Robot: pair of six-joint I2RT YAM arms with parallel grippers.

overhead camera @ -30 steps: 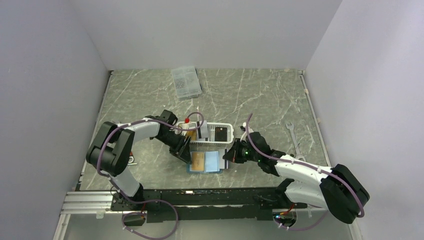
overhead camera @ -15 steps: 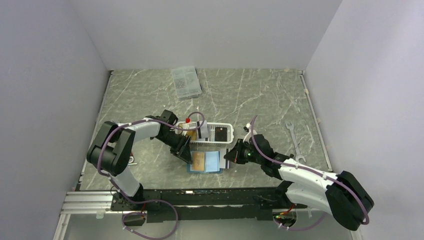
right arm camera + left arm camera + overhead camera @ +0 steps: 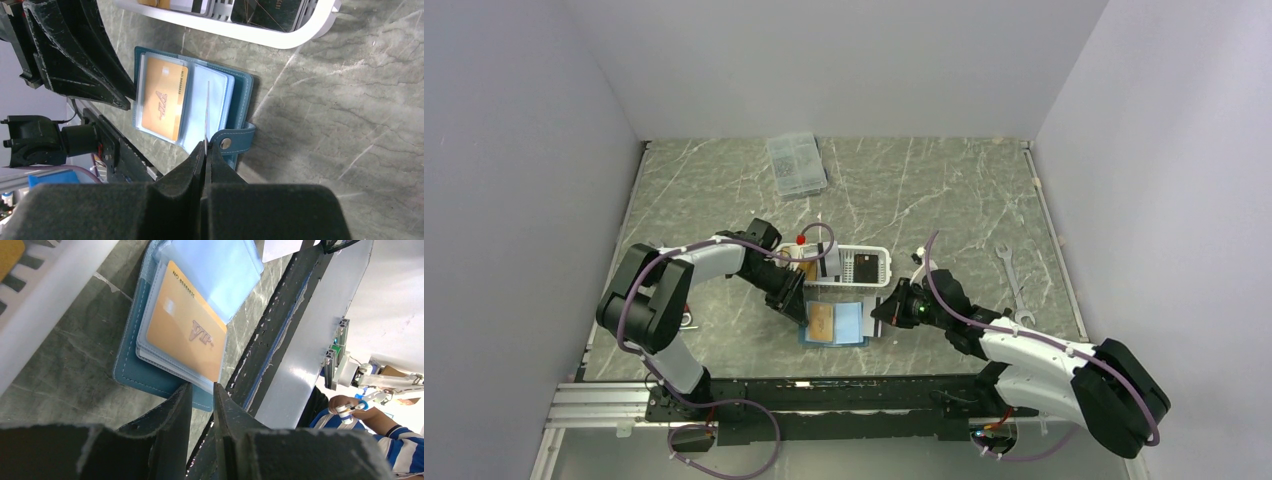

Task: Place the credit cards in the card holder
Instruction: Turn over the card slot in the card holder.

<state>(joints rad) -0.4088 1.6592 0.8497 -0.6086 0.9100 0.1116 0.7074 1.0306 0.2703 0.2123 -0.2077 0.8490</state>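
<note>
The right fingers pinch a pale credit card edge-on over the empty sleeve of the card holder; the left fingers stand narrowly spread.

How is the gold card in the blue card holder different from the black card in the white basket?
The gold card lies flat in a sleeve of the open card holder; the black card sits in the white basket. The gold card reads VIP; the black card shows thin gold lines. Both are rectangular cards.

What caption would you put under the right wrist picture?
Right gripper pinches a thin card edge-on over the open card holder, a gold card already in its sleeve.
</note>
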